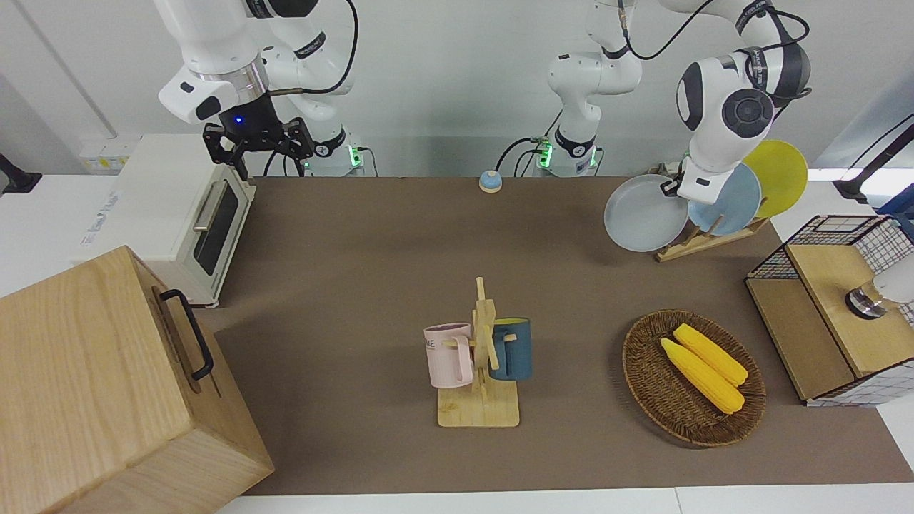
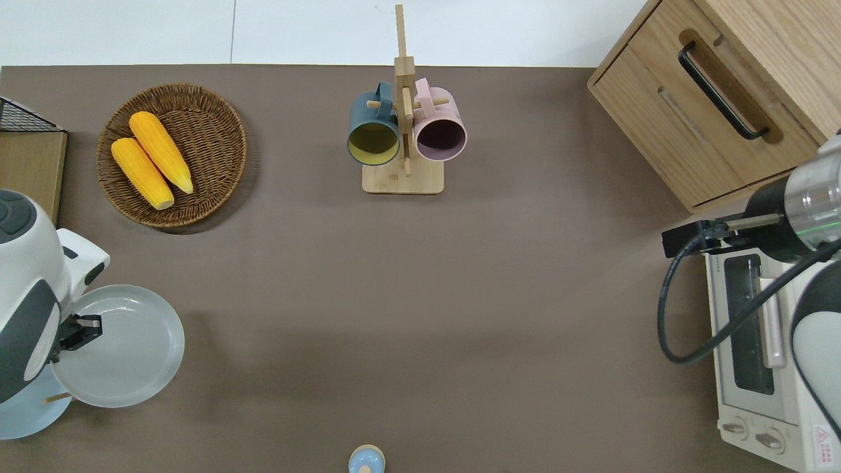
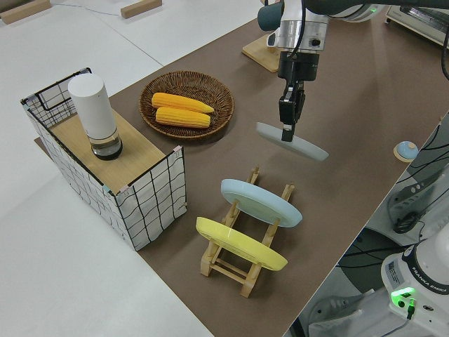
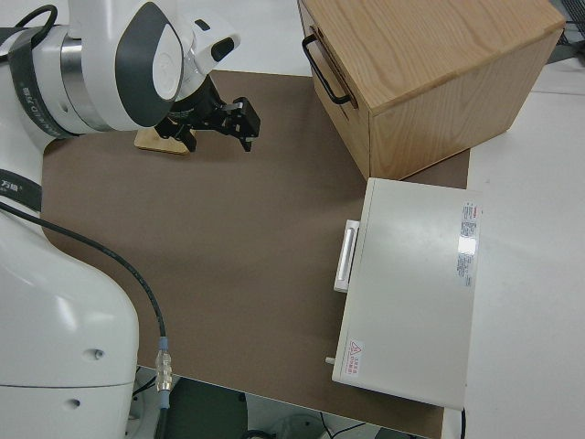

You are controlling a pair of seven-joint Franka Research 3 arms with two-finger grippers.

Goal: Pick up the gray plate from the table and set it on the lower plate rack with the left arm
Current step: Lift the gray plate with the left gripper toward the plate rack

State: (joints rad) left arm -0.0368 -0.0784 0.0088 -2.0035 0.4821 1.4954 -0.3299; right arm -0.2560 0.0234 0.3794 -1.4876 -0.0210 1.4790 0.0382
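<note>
Gray and plain, the gray plate (image 1: 644,213) hangs in the air, lifted clear of the brown surface (image 1: 400,285) and tilted, its shadow lying on the cloth beneath. The left pincer (image 3: 287,126) is pinching it by the rim, fingers pressed on the edge from above, as the left side view shows plainly. Seen from overhead, the plate (image 2: 121,346) floats at about eight o'clock on the surface, at the left arm's end, overlapping the edge of the light blue plate (image 2: 26,410) below it. That blue plate (image 3: 261,202) and a yellow plate (image 3: 240,243) lean in the lower plate rack (image 3: 242,270), the gray plate not yet in any slot. At roughly twelve o'clock from the gray plate in the overhead view sits a wicker basket (image 2: 217,105) with two corn cobs (image 2: 151,157). Toward one o'clock stands a wooden mug stand (image 2: 402,179) with two mugs. The right arm is parked, its pincer (image 1: 258,146) spread.
</note>
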